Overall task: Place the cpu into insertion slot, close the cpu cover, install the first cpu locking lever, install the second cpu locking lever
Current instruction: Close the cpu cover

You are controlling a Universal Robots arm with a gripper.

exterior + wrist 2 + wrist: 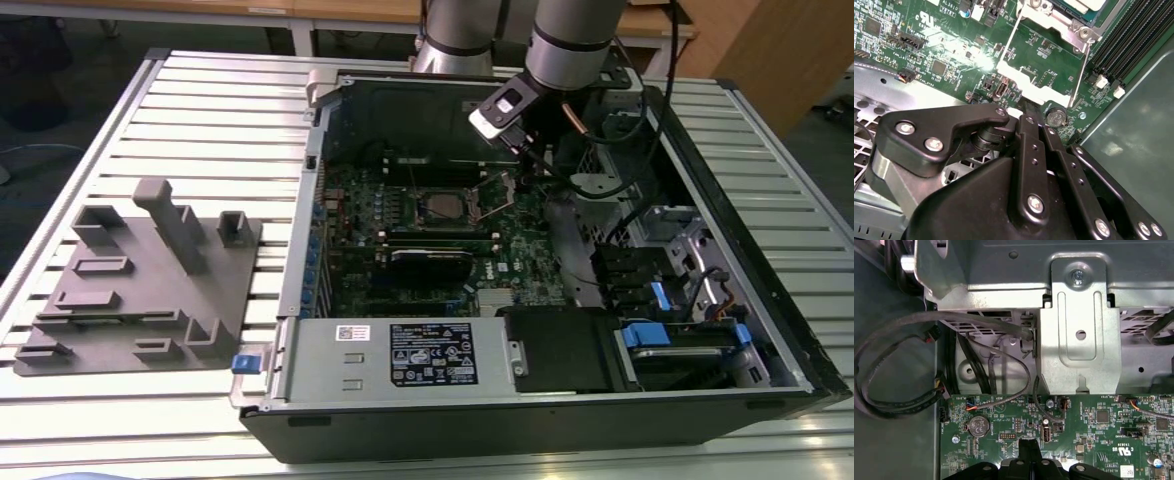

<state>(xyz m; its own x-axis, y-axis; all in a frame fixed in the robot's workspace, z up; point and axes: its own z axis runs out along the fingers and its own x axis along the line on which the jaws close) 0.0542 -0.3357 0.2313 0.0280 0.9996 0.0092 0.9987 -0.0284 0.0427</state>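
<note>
Pincer (1026,107) fingertips sit together at the free edge of the cpu cover (1029,82); they do not nip it. The arm (574,40) reaches steeply down into the computer case (534,435). The dull silver cpu (442,207) lies in the insertion slot (416,206), with the windowed cover tilted up off it.

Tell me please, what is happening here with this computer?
A robot arm reaches into an open computer case. Its gripper, shut, is low over the green motherboard, just beside the cpu cover. The cover is tilted up off the cpu, which is already seated.
</note>
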